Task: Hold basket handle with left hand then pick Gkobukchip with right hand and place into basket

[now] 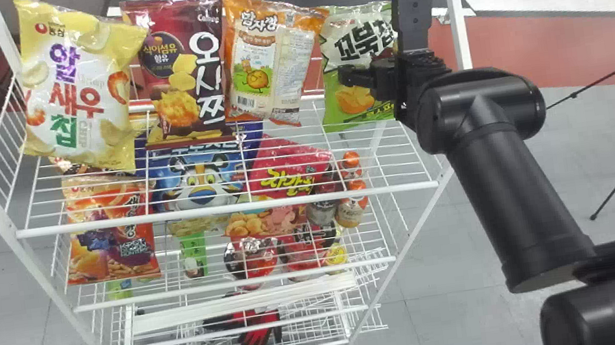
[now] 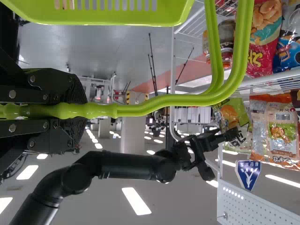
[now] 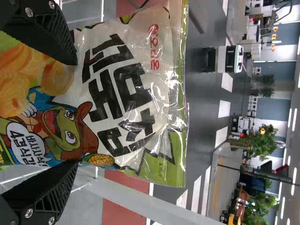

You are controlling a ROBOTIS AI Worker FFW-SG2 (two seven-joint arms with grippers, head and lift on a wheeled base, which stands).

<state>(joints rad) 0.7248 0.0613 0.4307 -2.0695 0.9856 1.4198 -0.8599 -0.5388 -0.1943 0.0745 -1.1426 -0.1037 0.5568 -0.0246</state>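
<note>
The left gripper (image 2: pixel 80 110) has its fingers closed on the handle (image 2: pixel 187 100), presumably to steady the basket (image 2: pixel 108 16) for loading. The right gripper (image 3: pixel 75 112) holds its fingers wide, straddling the Gkobukchip (image 3: pixel 136 93) upright on the upper shelf (image 1: pixel 229 208), seemingly to squeeze both sides.

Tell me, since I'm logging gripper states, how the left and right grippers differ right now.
The left gripper is closed on the basket handle, while the right gripper is open, its fingers well apart.
The left gripper holds the handle; the right gripper is at the Gkobukchip bag on the rack's top shelf, not clamped on it.
Both have two black fingers.
</note>
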